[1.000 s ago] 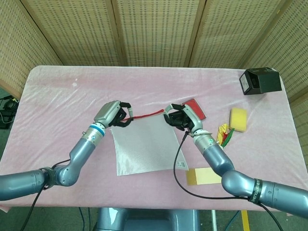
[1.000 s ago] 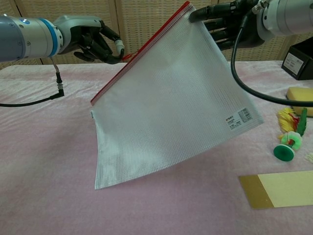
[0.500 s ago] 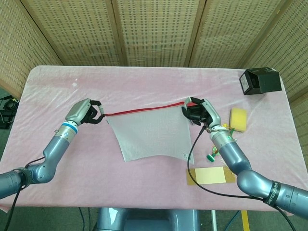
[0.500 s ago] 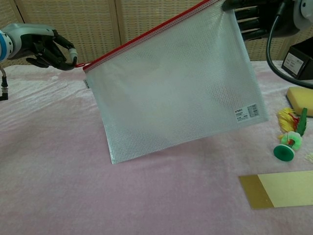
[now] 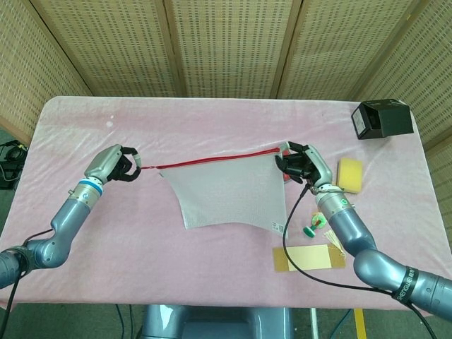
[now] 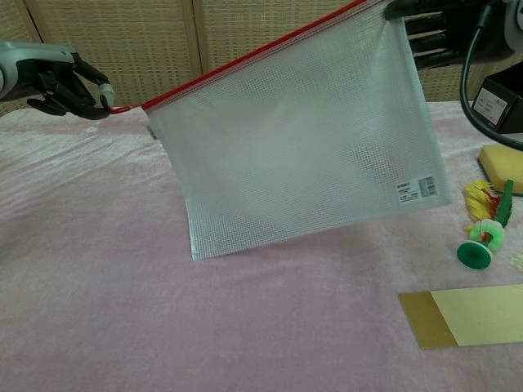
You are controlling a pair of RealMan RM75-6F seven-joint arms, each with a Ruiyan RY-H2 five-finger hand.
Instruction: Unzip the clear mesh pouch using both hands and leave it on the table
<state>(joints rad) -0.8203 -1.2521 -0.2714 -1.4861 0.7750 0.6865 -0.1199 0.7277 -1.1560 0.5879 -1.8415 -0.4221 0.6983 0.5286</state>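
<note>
The clear mesh pouch [image 5: 229, 196] [image 6: 298, 155] hangs above the pink table, its red zipper [image 5: 212, 160] [image 6: 245, 64] stretched along the top edge. At the pouch's left end my left hand [image 5: 116, 164] [image 6: 61, 82] pinches the zipper pull. My right hand [image 5: 300, 162] [image 6: 425, 33] grips the pouch's top right corner. The pouch's lower edge hangs free, tilted down to the left, with a small white label [image 6: 415, 189] near its bottom right corner.
On the right side of the table lie a yellow sponge [image 5: 349, 174] [image 6: 501, 158], a green and yellow toy [image 5: 311, 228] [image 6: 482, 233] and a tan card [image 5: 308, 258] [image 6: 466, 317]. A black box [image 5: 382, 118] sits at the far right corner.
Both hands have moved apart. The left hand has pulled the zipper pull further left, stretching the pouch's top edge, and the right hand has shifted right with the corner.
</note>
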